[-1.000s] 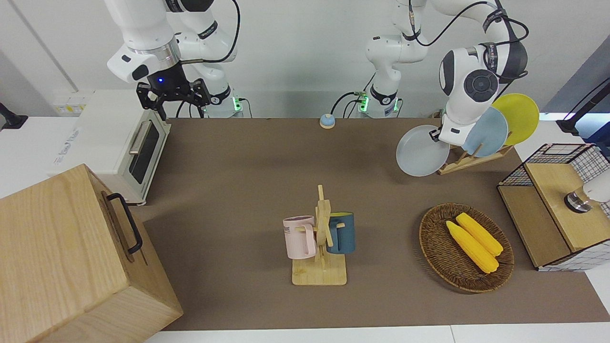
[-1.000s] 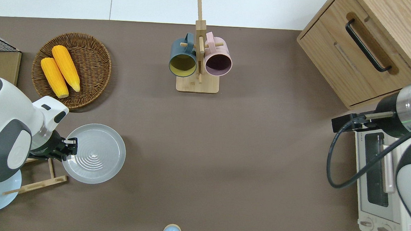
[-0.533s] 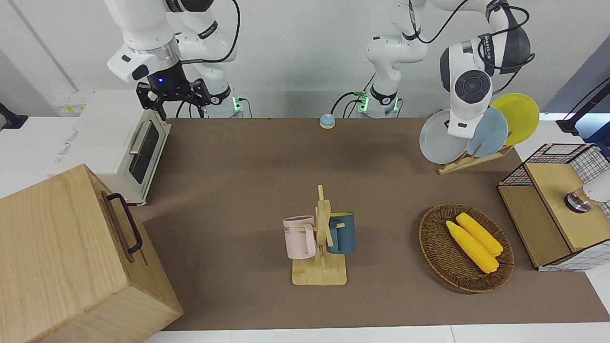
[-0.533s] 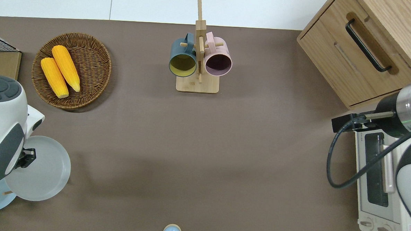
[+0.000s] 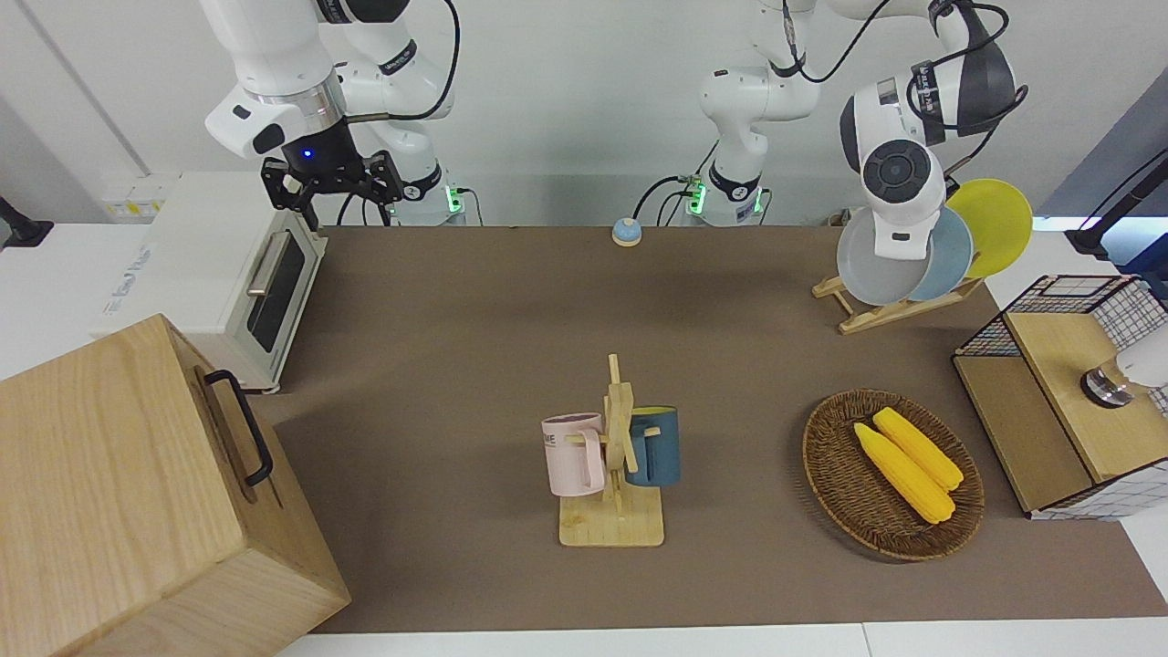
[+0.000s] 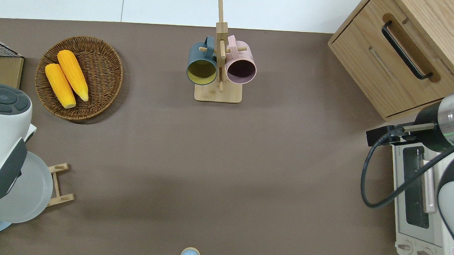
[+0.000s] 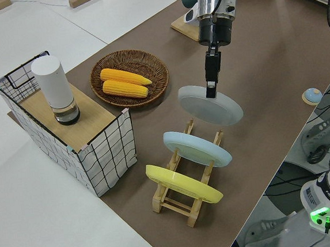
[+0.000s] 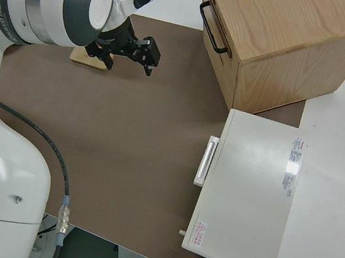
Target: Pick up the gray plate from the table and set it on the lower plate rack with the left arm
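Note:
The gray plate [image 7: 211, 106] hangs tilted in the air, held at its rim by my left gripper [image 7: 209, 88], which is shut on it. In the overhead view the plate [image 6: 23, 195] is over the lower plate rack [image 6: 58, 184], with the gripper hidden under the arm. In the front view the plate [image 5: 867, 266] overlaps the light blue plate [image 5: 951, 260] standing in the rack [image 5: 878, 315]. A yellow plate [image 5: 1000, 224] stands in the slot beside the blue one. The rack's slots [image 7: 205, 132] under the gray plate hold nothing. My right gripper [image 8: 147, 53] is parked and open.
A wicker basket [image 5: 835, 484] with two corn cobs lies farther from the robots than the rack. A wire basket [image 5: 1068, 383] with a wooden top stands at the table's end. A mug tree [image 5: 616, 456] holds two mugs mid-table. A toaster oven [image 5: 246, 283] and wooden cabinet [image 5: 137, 493] stand at the right arm's end.
My left arm has carried the gray plate from beside the rack to over it, tilting it more upright. It now overlaps the light blue plate. The right arm has not moved.

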